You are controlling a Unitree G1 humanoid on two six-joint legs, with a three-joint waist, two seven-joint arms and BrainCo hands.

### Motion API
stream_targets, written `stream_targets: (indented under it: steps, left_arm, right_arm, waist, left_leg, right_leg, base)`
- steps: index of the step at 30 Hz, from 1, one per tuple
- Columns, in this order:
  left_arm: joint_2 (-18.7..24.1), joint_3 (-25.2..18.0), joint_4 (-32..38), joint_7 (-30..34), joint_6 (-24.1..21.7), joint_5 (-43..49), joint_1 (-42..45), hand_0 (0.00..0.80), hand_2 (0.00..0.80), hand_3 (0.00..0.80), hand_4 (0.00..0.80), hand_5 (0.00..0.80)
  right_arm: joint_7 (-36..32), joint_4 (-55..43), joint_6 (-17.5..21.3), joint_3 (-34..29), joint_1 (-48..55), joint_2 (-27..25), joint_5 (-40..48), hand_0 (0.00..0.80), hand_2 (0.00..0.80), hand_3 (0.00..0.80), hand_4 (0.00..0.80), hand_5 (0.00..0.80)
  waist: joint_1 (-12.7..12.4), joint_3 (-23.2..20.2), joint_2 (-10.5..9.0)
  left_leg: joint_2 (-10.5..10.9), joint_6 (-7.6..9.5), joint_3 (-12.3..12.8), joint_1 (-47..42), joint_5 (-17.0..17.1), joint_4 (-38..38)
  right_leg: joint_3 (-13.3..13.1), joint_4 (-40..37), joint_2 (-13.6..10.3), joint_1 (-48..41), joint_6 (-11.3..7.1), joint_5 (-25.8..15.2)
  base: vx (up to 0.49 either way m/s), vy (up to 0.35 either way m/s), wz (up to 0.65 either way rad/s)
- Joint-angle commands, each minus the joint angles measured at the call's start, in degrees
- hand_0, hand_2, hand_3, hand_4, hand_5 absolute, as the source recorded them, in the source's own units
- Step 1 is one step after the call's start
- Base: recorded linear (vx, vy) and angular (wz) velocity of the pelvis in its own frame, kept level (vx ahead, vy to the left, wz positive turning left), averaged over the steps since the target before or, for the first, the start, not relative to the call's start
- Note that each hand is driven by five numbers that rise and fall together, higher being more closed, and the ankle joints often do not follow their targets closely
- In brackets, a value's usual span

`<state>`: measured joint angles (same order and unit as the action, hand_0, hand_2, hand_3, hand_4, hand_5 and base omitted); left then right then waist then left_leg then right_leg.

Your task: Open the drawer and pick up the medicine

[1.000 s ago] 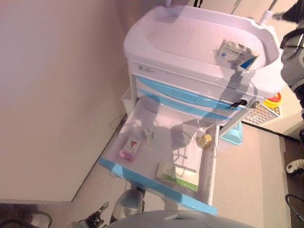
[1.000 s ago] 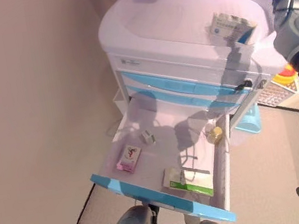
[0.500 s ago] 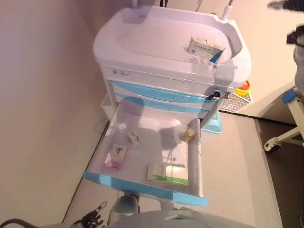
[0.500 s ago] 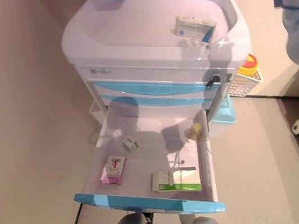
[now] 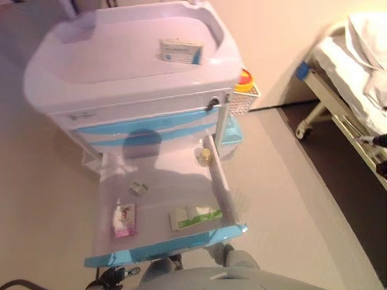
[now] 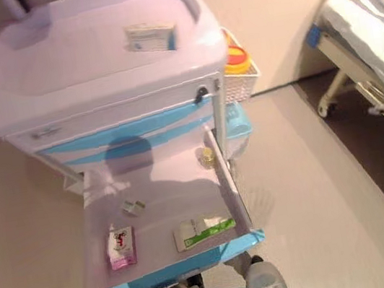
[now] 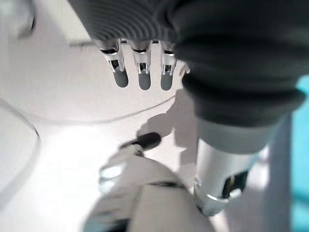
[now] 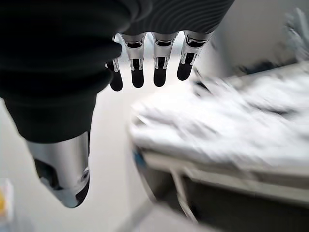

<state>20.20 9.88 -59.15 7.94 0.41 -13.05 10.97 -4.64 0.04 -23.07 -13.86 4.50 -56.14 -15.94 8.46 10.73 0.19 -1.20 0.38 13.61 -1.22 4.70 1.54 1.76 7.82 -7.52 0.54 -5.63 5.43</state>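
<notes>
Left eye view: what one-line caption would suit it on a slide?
White cart with its blue-fronted drawer pulled open, showing a pink box, a green-and-white box and a small bottle.

Beige floor (image 5: 290,181), pale wall (image 5: 272,36), white-sheeted bed (image 5: 357,66) at right, darker floor beneath
</notes>
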Motion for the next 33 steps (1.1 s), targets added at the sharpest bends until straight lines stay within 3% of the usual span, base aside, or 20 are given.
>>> stream_targets:
  steps: [1, 4, 5, 7, 9, 14, 19, 22, 29, 33]
  left_arm:
    - [3.3, 2.6, 5.5, -1.9, -1.4, 6.9, -3.9, 0.0, 0.0, 0.0, 0.0, 0.0]
    - [5.2, 3.9, 7.4, -3.6, -2.1, 7.1, -4.8, 0.0, 0.0, 0.0, 0.0, 0.0]
    - [6.0, 4.1, 7.8, -4.1, -1.9, 7.4, -6.3, 0.0, 0.0, 0.0, 0.0, 0.0]
    - [7.4, 4.6, 9.3, -4.7, -1.4, 7.4, -8.4, 0.0, 0.0, 0.0, 0.0, 0.0]
    - [8.7, 6.3, 8.9, -5.7, -2.1, 7.1, -11.8, 0.0, 0.0, 0.0, 0.0, 0.0]
    - [12.2, 8.8, 10.2, -7.3, -1.4, 4.5, -20.5, 0.0, 0.0, 0.0, 0.0, 0.0]
    - [15.1, 11.6, 8.6, -10.2, -1.4, 4.1, -28.4, 0.0, 0.0, 0.0, 0.0, 0.0]
    - [17.8, 12.8, 6.8, -10.0, -1.0, 2.5, -33.0, 0.0, 0.0, 0.0, 0.0, 0.0]
    - [23.3, 12.7, 0.2, -6.4, -0.4, 1.6, -40.6, 0.0, 0.0, 0.0, 0.0, 0.0]
    - [27.1, 13.0, -4.2, -5.4, -0.2, -0.5, -45.8, 0.0, 0.0, 0.0, 0.0, 0.0]
  right_arm:
    - [-19.8, -4.6, -3.0, -2.3, 0.8, -0.2, -3.7, 0.0, 0.0, 0.0, 0.0, 0.0]
    - [-38.3, -6.3, -0.3, -0.4, 7.5, -1.7, -6.4, 0.0, 0.0, 0.0, 0.0, 0.0]
    - [-40.1, -5.6, 3.1, 2.2, 9.4, -1.7, -7.7, 0.0, 0.0, 0.0, 0.0, 0.0]
    - [-44.1, -4.7, 3.3, 5.7, 11.1, -2.0, -6.5, 0.0, 0.0, 0.0, 0.0, 0.0]
    - [-48.2, -2.6, 3.2, 11.9, 10.1, -1.0, -11.0, 0.0, 0.0, 0.0, 0.0, 0.0]
    - [-42.7, 10.7, 2.4, 25.8, 6.4, 2.7, -13.1, 0.0, 0.0, 0.0, 0.0, 0.0]
    - [-36.0, 19.9, -0.1, 32.2, 2.8, 6.4, -8.1, 0.0, 0.0, 0.0, 0.0, 0.0]
    - [-33.3, 21.4, -1.5, 33.2, 2.3, 7.1, -5.3, 0.0, 0.0, 0.0, 0.0, 0.0]
    - [-29.6, 26.2, 0.8, 33.5, 4.2, 7.7, -2.0, 0.0, 0.0, 0.0, 0.0, 0.0]
    - [-29.3, 29.1, 1.5, 34.2, 4.6, 8.7, -1.2, 0.0, 0.0, 0.0, 0.0, 0.0]
  waist:
    - [-0.7, 1.4, -0.71]
    - [0.9, 2.2, -1.14]
    - [1.2, 2.8, -1.34]
    - [1.6, 3.7, -1.63]
    - [1.9, 4.9, -1.69]
    - [2.7, 7.1, -1.36]
    - [4.0, 8.6, -1.05]
    - [5.2, 9.7, -1.0]
    - [7.7, 11.1, -1.39]
    - [8.6, 12.2, -1.33]
  left_leg:
    - [-0.2, 0.69, -2.7, -0.6, -10.8, -6.2]
    - [-0.5, 0.58, -1.9, -0.4, -10.7, -6.6]
    - [-0.6, 0.6, -1.6, 0.0, -10.6, -7.0]
    - [-0.7, 0.53, -1.4, 0.7, -10.5, -7.9]
    - [-0.7, 0.29, -1.6, 1.6, -10.3, -9.0]
    - [-0.8, 0.12, -1.5, 2.4, -10.0, -10.2]
    - [-0.7, 0.27, -0.8, 3.3, -10.3, -11.4]
    - [-0.8, 0.35, 0.3, 4.4, -10.6, -12.6]
    - [-1.1, 0.69, 3.0, 5.7, -11.3, -14.7]
    - [-1.0, 0.63, 2.9, 5.9, -13.2, -16.0]
  right_leg:
    - [2.4, 4.7, -0.2, 2.9, -1.02, 0.4]
    - [1.5, 5.1, 0.2, 4.0, -0.75, 0.2]
    - [1.4, 5.2, 0.3, 4.5, -0.7, -0.1]
    - [1.5, 5.4, 0.3, 5.1, -0.56, -0.4]
    - [1.3, 5.9, 0.3, 5.7, -0.4, -0.4]
    - [0.6, 6.3, 0.2, 6.6, -0.18, -0.9]
    - [-0.5, 6.9, 0.1, 8.0, -0.21, -1.2]
    - [-1.3, 7.6, 0.1, 9.6, -0.08, -1.5]
    - [-3.0, 8.4, 0.2, 11.7, -0.36, -2.1]
    - [-3.7, 9.2, 0.1, 12.3, -0.83, -0.9]
  base:
    - [-0.077, -0.066, -0.21]
    - [-0.083, -0.07, -0.12]
    - [-0.121, -0.083, -0.19]
    - [-0.12, -0.066, -0.15]
    - [-0.113, -0.029, -0.04]
    - [-0.067, 0.023, -0.1]
    - [-0.062, 0.073, -0.02]
    - [-0.095, 0.073, -0.13]
    - [-0.041, 0.07, -0.13]
    - [-0.024, 0.059, -0.14]
